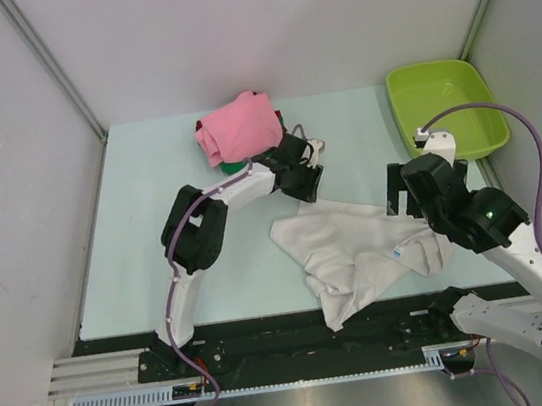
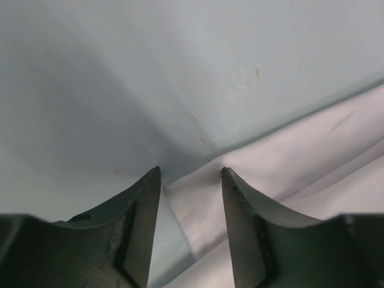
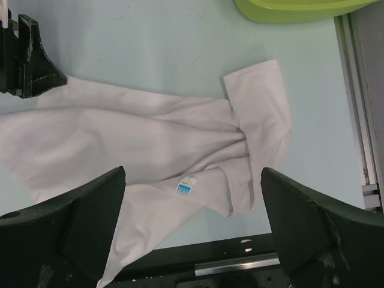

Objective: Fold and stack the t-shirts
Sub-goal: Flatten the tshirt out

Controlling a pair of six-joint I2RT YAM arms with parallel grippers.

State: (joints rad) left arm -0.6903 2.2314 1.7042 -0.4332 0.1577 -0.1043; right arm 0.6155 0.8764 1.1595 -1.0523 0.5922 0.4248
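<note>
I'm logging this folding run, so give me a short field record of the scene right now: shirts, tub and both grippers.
white t-shirt: crumpled, unfolded, mid-table
pink t-shirt: bundled at the far edge, on dark red t-shirt and green t-shirt
tub: far right corner
left gripper: open, fingers either side of a white t-shirt corner
right gripper: open, above the white t-shirt, holding nothing

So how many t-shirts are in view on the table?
4. A white t-shirt lies crumpled near the front; a pink t-shirt sits bunched at the back, atop slivers of a dark red t-shirt and a green t-shirt. More may be hidden underneath.
</note>
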